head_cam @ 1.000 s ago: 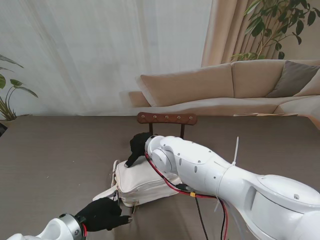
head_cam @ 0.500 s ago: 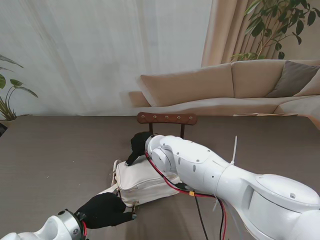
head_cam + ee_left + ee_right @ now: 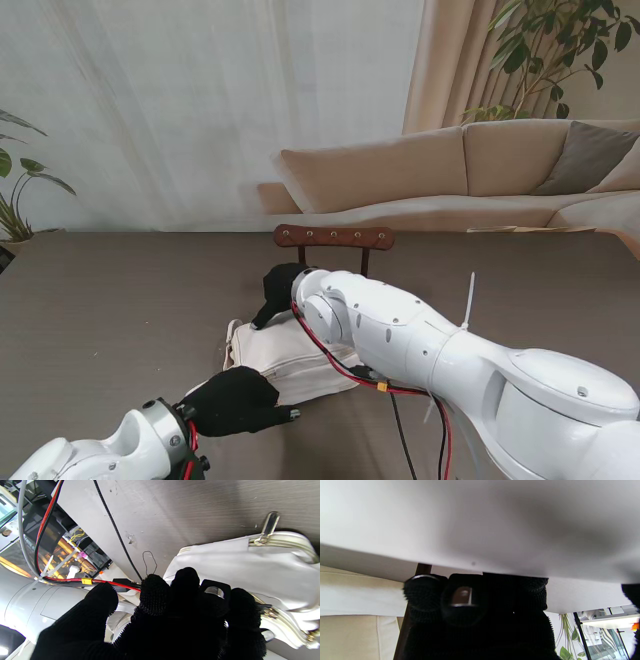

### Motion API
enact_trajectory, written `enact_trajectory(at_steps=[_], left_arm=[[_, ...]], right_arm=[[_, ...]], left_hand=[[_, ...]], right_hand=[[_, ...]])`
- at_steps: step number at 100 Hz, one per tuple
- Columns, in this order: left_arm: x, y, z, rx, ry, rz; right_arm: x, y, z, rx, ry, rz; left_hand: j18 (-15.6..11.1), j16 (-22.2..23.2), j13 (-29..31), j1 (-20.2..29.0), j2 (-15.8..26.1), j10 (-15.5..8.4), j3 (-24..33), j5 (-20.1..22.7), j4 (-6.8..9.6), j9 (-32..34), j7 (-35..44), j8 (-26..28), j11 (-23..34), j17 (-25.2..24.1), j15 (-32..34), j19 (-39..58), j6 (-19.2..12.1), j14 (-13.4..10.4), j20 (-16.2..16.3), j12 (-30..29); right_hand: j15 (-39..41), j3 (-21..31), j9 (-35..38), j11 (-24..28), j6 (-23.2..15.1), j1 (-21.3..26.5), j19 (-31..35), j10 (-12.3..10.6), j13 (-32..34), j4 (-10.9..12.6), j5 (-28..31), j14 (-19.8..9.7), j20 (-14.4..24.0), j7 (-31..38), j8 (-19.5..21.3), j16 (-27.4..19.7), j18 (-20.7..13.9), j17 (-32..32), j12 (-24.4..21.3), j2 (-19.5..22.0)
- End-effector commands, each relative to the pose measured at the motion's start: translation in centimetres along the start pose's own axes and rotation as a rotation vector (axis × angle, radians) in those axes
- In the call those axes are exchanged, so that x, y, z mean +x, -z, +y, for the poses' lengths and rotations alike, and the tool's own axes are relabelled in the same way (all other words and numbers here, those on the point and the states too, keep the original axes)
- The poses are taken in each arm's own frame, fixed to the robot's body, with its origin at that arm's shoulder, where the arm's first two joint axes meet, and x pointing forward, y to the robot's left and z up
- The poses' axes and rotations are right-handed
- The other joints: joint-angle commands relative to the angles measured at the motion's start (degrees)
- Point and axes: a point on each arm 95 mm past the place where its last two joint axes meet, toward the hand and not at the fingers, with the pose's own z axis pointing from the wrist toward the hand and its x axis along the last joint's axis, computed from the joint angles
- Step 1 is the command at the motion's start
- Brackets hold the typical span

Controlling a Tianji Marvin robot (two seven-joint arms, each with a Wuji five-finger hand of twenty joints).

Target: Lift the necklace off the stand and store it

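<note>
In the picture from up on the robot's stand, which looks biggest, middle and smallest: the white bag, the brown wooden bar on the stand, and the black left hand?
1. White bag, though the arm hides part of it.
2. and 3. Wooden bar and left hand look about alike. The hand is nearer the camera, so I won't rank them.

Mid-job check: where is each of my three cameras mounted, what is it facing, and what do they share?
Stand view: above the shoulders, facing table and sofa; both arms show, left hand at the white bag.
Left wrist: looks along gloved fingers at the bag.
Right wrist: right hand against a blurred pale surface.
Shared: stand and left-wrist views both show the bag.
</note>
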Motion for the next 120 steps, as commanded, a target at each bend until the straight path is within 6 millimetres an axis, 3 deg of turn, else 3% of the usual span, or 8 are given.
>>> enact_trajectory(at_steps=[1, 9, 19, 32, 42, 63, 82, 120], left_arm=[[0.3, -0.4, 0.0, -0.019, -0.001, 0.022], [0.3, -0.9, -0.1, -0.028, -0.001, 0.029], [0.1, -1.0, -0.3, -0.024, -0.014, 0.023], [-0.2, -0.5, -0.7, -0.011, -0.036, -0.005], [-0.5, -0.1, -0.9, -0.007, -0.05, -0.029], [-0.9, 1.0, -1.6, -0.025, -0.156, -0.086], [-1.0, 1.7, -2.3, -0.031, -0.237, -0.11], [-1.0, 2.8, -3.1, -0.066, -0.34, -0.157]], right_arm=[[-0.7, 0.1, -2.5, 0.058, 0.001, -0.023], [-0.7, 0.2, -2.5, 0.056, -0.005, -0.022], [-0.6, 0.4, -2.6, 0.045, -0.025, -0.017], [-0.5, 0.8, -2.7, 0.033, -0.034, 0.003], [-0.6, 1.2, -2.8, 0.031, -0.029, 0.016], [-1.0, 1.8, -2.5, 0.026, -0.018, 0.024], [-1.2, 2.5, -2.5, 0.024, -0.009, 0.035], [-1.0, 3.9, -2.4, 0.005, 0.009, 0.074]], left_hand=[[-2.78, 0.47, 0.27, -0.05, 0.15, -1.14, -0.86, 2.39, 0.74, 2.52, 3.07, 0.01, 1.1, -0.53, 0.13, 3.0, -0.86, 2.08, 0.29, 0.05], [-2.93, 0.12, -0.49, 0.03, 0.24, -1.0, -0.97, 2.09, 0.73, 2.14, 1.84, -0.57, 0.25, -0.95, -1.16, 2.72, -0.95, 2.4, 0.19, -0.4], [-3.65, -4.03, -1.61, 0.79, 0.4, -0.48, -1.16, 0.74, 0.76, 0.44, -5.59, -4.93, -5.37, -3.11, -11.78, 0.95, -1.24, 5.35, -1.08, -4.52], [-5.14, -13.86, -5.57, 1.67, 0.46, 0.15, -2.14, -3.31, 0.91, -4.19, -24.04, -14.95, -16.61, -8.33, -30.64, -5.98, -2.15, 8.55, -6.01, -15.28], [-6.14, -16.12, -11.02, 1.12, -0.58, 0.22, -1.57, -5.33, 0.99, -6.88, -33.41, -19.2, -22.08, -11.24, -34.27, -11.48, -2.89, 7.63, -8.81, -22.14], [-7.42, -19.39, -17.49, -2.37, -3.02, -1.24, 0.35, -8.17, 0.99, -10.42, -42.8, -23.05, -26.37, -13.59, -37.53, -18.23, -4.17, 5.72, -11.6, -28.73], [-8.62, -21.14, -20.97, -4.97, -5.67, -2.23, 0.97, -11.48, 0.93, -13.57, -48.5, -26.58, -27.67, -14.1, -38.94, -21.65, -3.95, 4.19, -12.87, -31.3], [-8.71, -23.17, -24.82, -8.34, -9.72, -2.95, -0.53, -16.36, 0.72, -17.01, -53.4, -31.36, -28.97, -14.61, -40.28, -26.05, -2.47, 3.14, -14.36, -33.92]], right_hand=[[2.02, 13.09, -1.22, -0.37, 1.06, 14.21, 0.36, 1.85, 2.59, 6.89, 1.61, -2.04, 1.41, 2.48, -0.45, 0.62, -2.24, -0.98, -0.09, 5.92], [2.03, 13.09, -1.28, -0.36, 1.0, 14.17, 0.38, 1.87, 2.59, 6.82, 1.47, -1.98, 1.41, 2.39, -0.61, 0.62, -2.18, -0.99, -0.17, 5.79], [1.33, 13.3, -1.63, -0.6, 1.08, 14.43, 0.3, 2.54, 2.56, 4.48, 0.51, -1.29, 1.57, 1.1, -4.55, 0.29, -1.36, -1.91, -1.47, 4.58], [-5.37, 11.22, -5.17, -3.02, -1.97, 16.88, -1.13, 2.71, 2.4, -8.45, -5.29, 2.53, 2.19, -2.44, -17.89, -2.69, 1.72, -6.2, -5.7, 2.3], [-13.59, 10.11, -9.95, -3.71, -3.55, 12.04, -3.88, 2.88, 1.71, -12.7, -12.22, 4.41, 1.68, -5.59, -22.52, -6.06, 3.12, -11.12, -7.14, 1.98], [-21.64, 10.62, -17.62, -4.94, -3.33, 7.65, -7.3, 3.55, -5.32, -12.91, -19.13, 5.83, 0.54, -8.39, -26.32, -7.96, 4.62, -17.51, -9.64, 2.81], [-33.61, 10.93, -24.4, -8.35, -2.26, 3.85, -11.88, 4.05, -12.91, -11.84, -24.94, 7.56, -0.86, -14.9, -25.49, -13.09, 6.38, -22.83, -14.43, 4.58], [-49.19, 11.48, -35.11, -14.78, -0.99, -0.82, -20.67, 4.88, -24.11, -12.34, -36.31, 9.65, -3.7, -23.15, -31.02, -21.61, 8.59, -30.48, -22.67, 6.17]])
